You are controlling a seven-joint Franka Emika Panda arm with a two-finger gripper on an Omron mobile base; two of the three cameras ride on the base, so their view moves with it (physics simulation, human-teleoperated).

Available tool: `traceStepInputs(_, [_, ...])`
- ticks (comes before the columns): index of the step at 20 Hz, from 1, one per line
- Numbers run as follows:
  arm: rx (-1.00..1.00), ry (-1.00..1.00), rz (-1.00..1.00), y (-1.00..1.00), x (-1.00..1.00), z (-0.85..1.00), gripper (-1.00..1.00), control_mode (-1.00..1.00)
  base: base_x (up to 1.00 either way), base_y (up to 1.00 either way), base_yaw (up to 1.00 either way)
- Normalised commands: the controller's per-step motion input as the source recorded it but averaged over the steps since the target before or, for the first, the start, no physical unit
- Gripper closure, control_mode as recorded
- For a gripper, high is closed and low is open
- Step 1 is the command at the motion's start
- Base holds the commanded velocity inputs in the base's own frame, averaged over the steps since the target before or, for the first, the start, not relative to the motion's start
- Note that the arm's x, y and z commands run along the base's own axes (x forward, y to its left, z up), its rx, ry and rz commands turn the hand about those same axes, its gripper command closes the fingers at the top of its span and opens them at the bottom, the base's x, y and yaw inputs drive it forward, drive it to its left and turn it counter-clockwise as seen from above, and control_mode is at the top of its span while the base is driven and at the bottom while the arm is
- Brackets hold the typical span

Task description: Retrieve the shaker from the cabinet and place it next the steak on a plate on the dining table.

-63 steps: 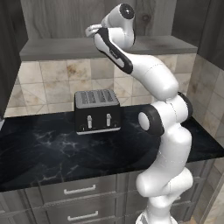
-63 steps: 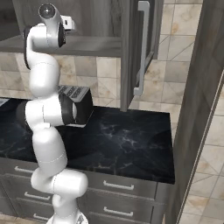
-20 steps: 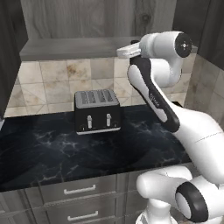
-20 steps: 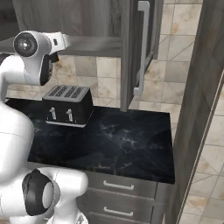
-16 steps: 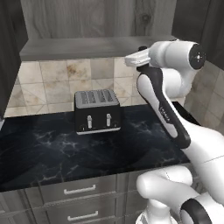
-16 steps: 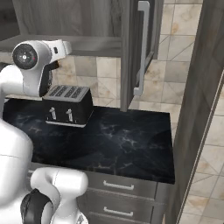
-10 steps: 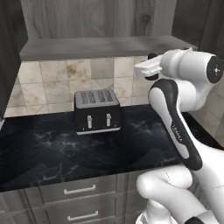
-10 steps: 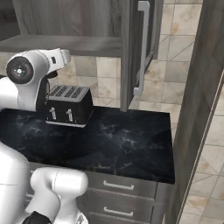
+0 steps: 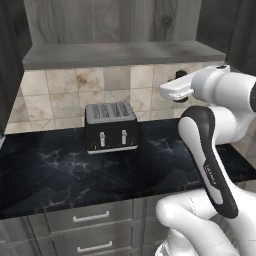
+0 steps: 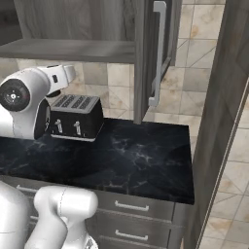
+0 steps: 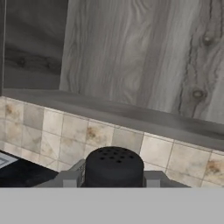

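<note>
In the hand view the black shaker (image 11: 113, 165) sits between my two finger tips (image 11: 70, 178), its round holed cap facing the camera. My gripper (image 11: 113, 179) is shut on it. Beyond it I see the cabinet's grey shelf board (image 11: 131, 114) from above and its wood-grain back. In the left base view the gripper (image 9: 176, 89) hangs in front of the tiled wall, below and right of the cabinet shelf (image 9: 120, 53). In the right base view the hand (image 10: 59, 76) is in front of the shelf (image 10: 68, 48), left of the toaster. The steak, plate and dining table are out of view.
A black toaster (image 9: 111, 127) (image 10: 75, 116) stands on the black marble counter (image 9: 50, 170) against the tiled wall. Grey drawers with silver handles (image 9: 91, 217) run below. An open cabinet door with a long handle (image 10: 156, 53) juts out at the right.
The arm has swung away from the cabinet shelf, to the right and lower in the left base view, carrying the shaker. The toaster has not moved.
</note>
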Motion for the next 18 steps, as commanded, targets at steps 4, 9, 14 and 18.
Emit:
traceStepInputs(4, [0.00,0.00,0.00,0.00,0.00,0.00,1.00,1.00,-0.25,0.00,0.11])
traceStepInputs(9, [0.00,0.00,0.00,0.00,0.00,0.00,1.00,1.00,-0.49,-0.02,0.34])
traceStepInputs(14, [0.00,0.00,0.00,0.00,0.00,0.00,1.00,1.00,-0.54,0.00,0.46])
traceStepInputs(18, [0.00,0.00,0.00,0.00,0.00,0.00,1.00,1.00,-0.33,0.04,0.52])
